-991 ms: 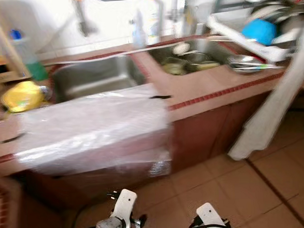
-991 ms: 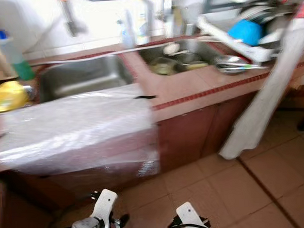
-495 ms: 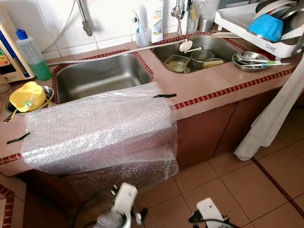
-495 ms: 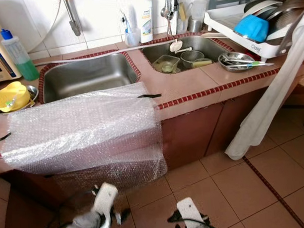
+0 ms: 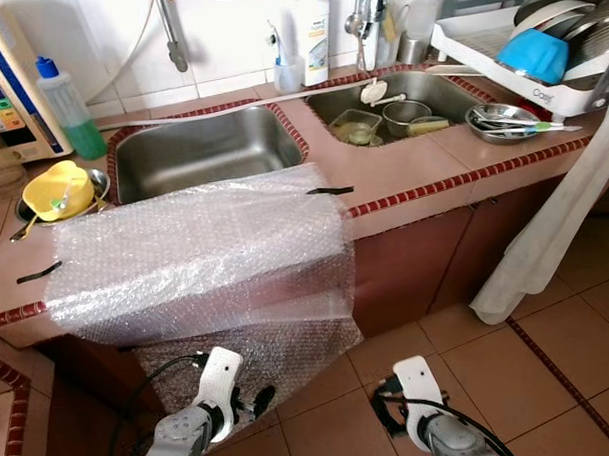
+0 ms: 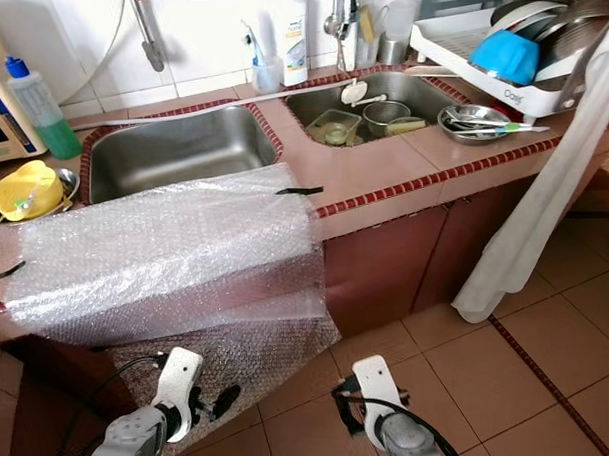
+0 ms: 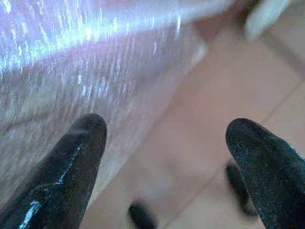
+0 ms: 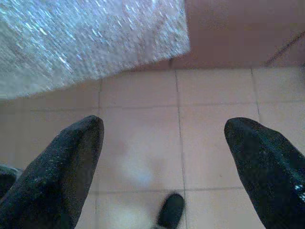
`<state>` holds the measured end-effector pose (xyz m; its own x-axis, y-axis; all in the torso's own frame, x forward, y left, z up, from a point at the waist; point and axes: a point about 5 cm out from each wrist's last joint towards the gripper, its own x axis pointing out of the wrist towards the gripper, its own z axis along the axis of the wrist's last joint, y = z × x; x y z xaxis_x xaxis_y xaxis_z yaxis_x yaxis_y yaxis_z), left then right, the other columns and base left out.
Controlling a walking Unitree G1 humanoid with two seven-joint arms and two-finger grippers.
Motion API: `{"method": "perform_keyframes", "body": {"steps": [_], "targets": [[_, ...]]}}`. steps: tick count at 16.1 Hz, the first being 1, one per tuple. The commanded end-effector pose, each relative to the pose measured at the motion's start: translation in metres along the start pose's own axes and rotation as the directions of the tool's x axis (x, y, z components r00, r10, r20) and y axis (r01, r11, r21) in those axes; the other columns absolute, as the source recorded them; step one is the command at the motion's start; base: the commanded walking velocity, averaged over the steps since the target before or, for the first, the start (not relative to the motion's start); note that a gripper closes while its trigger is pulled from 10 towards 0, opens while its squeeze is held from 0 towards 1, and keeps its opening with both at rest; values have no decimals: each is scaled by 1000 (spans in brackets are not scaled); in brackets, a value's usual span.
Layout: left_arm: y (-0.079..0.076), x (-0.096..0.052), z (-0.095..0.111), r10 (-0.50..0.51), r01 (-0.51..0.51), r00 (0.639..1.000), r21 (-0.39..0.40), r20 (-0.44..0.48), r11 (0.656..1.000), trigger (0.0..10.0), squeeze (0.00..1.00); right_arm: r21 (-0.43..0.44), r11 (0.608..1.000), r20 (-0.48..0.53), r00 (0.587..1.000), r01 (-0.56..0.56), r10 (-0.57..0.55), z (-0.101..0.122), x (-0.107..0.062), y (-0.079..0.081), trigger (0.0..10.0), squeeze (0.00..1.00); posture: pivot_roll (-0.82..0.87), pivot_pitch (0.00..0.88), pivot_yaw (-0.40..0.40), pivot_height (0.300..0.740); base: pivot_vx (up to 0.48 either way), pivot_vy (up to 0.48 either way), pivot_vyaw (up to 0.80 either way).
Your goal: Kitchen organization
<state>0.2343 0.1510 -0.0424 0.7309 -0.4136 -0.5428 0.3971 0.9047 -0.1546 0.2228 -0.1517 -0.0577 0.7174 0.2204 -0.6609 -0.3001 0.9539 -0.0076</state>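
Bubble-wrap sheet (image 5: 200, 257), clear and taped with black strips, is draped over the tiled counter edge (image 5: 423, 189) before the steel sink (image 5: 207, 151), hanging down the cabinet. Open tiled floor (image 5: 510, 371) lies below. Left gripper (image 7: 164, 157) and right gripper (image 8: 164, 157) are held low, spread wide, empty, the left in front of the sheet's hanging part, the right to the right of the sheet.

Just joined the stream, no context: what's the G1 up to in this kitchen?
Nothing is being handled right now. The robot faces a tiled counter with two sinks, a sheet of bubble wrap taped over the front edge and hanging down the cabinet. The left gripper and right gripper are low over the floor, both open and empty. Dishes sit in the right sink, and a yellow bowl rests left of the left sink.
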Motion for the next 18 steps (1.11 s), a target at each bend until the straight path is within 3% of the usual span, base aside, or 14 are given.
{"method": "perform_keyframes", "body": {"steps": [1, 5, 9, 11, 13, 15, 16, 18], "targets": [[-3, 1, 14, -3, 6, 995, -26, 105, 1000, 10000, 0, 21, 999, 84, 996, -25, 24, 18, 3, -1, 10000, 0, 48, 0, 19, 740, 0, 0, 0], [-5, -7, 56, 88, -75, 933, -52, 349, 996, 10000, 0, 112, 986, 288, 954, -123, 87, 78, 9, 8, 10000, 0, 102, 0, -31, 740, 0, 0, 0], [9, -14, 81, 142, -161, 903, 14, 406, 987, 10000, 0, 82, 988, 377, 922, -131, 91, 106, 8, 13, 10000, 0, 97, 0, 15, 740, 0, 0, 0], [16, -27, 105, 211, -245, 845, 5, 492, 969, 10000, 0, 44, 994, 454, 888, -104, 73, 118, -7, 5, 10000, 0, 74, 0, 48, 740, 0, 0, 0], [17, -39, 118, 250, -293, 798, -10, 549, 956, 10000, 0, 37, 999, 524, 852, -40, 14, 128, -24, -6, 10000, 0, 69, 0, 43, 740, 0, 0, 0], [20, -48, 123, 311, -346, 762, -50, 568, 937, 10000, 0, 86, 995, 579, 815, -41, -16, 136, -37, -11, 10000, 0, 62, 0, 43, 740, 0, 0, 0], [19, -52, 128, 315, -377, 739, -22, 596, 926, 10000, 0, 64, 997, 598, 801, -33, -12, 139, -42, -10, 10000, 0, 57, 0, 44, 740, 0, 0, 0], [20, -53, 129, 324, -403, 746, 7, 582, 915, 10000, 0, 95, 995, 598, 800, -15, -45, 146, -47, -13, 10000, 0, 51, 0, 44, 740, 0, 0, 0]]}}
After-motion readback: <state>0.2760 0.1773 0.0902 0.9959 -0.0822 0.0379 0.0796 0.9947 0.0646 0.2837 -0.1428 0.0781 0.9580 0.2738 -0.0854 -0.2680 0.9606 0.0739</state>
